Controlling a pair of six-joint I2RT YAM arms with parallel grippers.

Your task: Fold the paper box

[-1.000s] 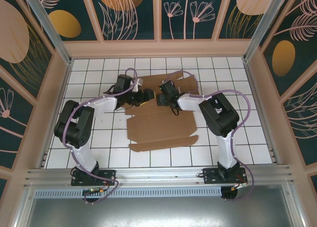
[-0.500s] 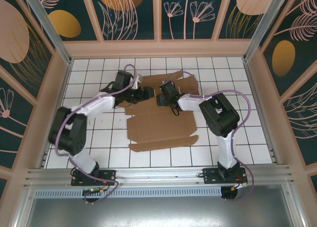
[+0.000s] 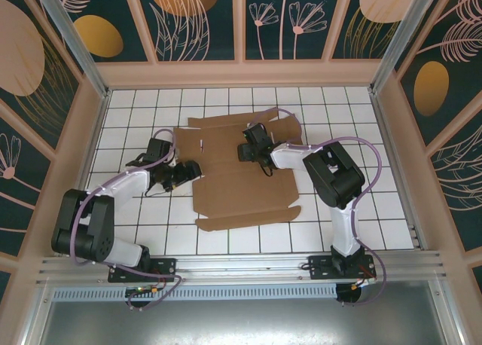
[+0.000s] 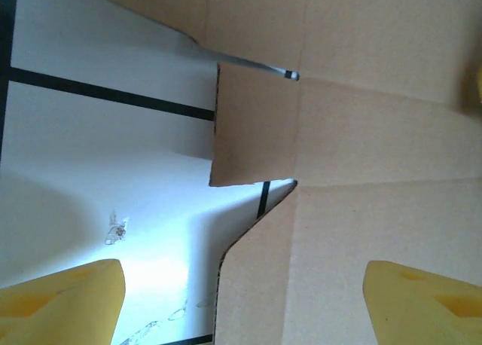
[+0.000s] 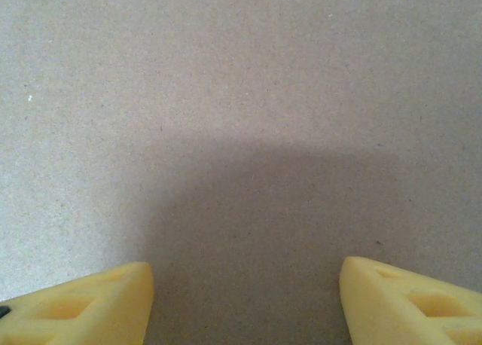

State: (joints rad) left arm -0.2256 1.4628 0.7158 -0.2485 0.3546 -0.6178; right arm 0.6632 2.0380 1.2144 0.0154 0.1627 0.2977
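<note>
The paper box (image 3: 241, 187) is a brown die-cut cardboard sheet lying flat on the white tiled table, flaps spread out. My left gripper (image 3: 186, 172) hovers at the sheet's left edge, open, with nothing between its yellow fingertips (image 4: 64, 303). The left wrist view looks down on a side flap and a notch of the paper box (image 4: 361, 134), with my left gripper (image 4: 241, 307) straddling the edge. My right gripper (image 3: 251, 149) sits low over the sheet's back middle, open. In the right wrist view plain cardboard of the paper box (image 5: 241, 96) lies just under my right gripper (image 5: 245, 303).
The tiled table (image 3: 135, 224) is boxed in by tan frame walls with patterned panels (image 3: 68, 157). A metal rail (image 3: 241, 268) runs along the near edge by the arm bases. Bare tiles lie left, right and in front of the sheet.
My left arm has swung back from the sheet's back-left part to its near-left edge, its jaws wider. The back-left panel now lies flat and uncovered. The right arm has stayed put.
</note>
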